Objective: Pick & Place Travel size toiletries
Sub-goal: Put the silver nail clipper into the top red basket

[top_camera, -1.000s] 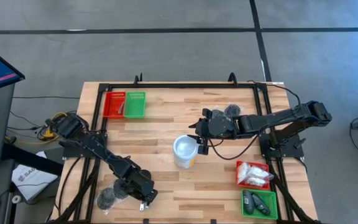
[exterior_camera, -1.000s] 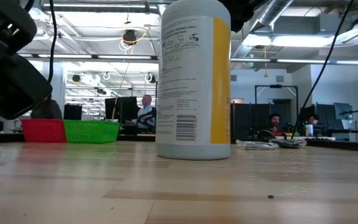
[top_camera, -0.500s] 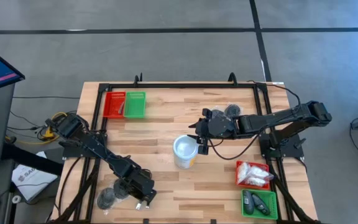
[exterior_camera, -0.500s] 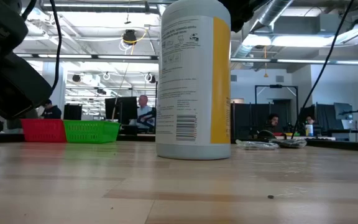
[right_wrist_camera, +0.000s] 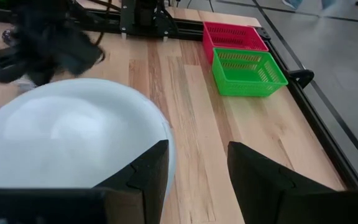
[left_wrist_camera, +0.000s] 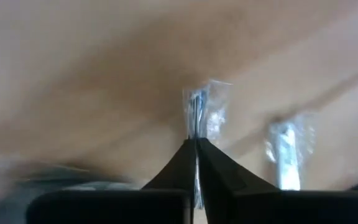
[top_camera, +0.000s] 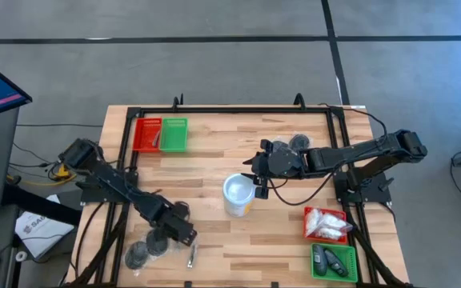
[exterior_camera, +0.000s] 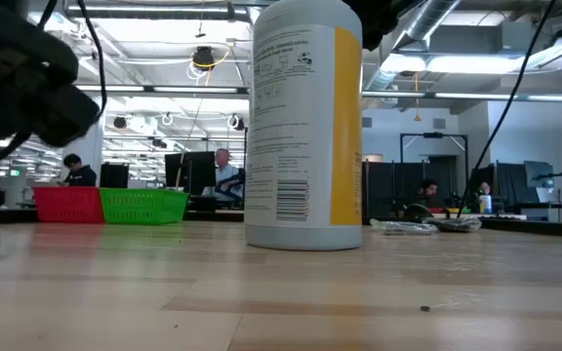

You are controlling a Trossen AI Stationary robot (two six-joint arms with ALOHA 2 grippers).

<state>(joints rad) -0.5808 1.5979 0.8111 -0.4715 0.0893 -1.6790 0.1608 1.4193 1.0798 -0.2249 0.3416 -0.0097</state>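
because the left gripper point(left_wrist_camera: 196, 144) is clamped on only the thin edge of a sachet point(left_wrist_camera: 199, 112), it could be dropped when lifted, while the right gripper point(right_wrist_camera: 194, 163) is held apart beside the cup point(right_wrist_camera: 73, 134).

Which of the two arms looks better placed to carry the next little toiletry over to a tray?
Probably the left. Its hand is shut on a clear-wrapped slim tube, while the right hand sits beside the white cup.

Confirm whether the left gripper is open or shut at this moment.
Shut: in the left wrist view the left gripper has its two dark fingers pressed together on a slim silvery-white tube in clear wrap.
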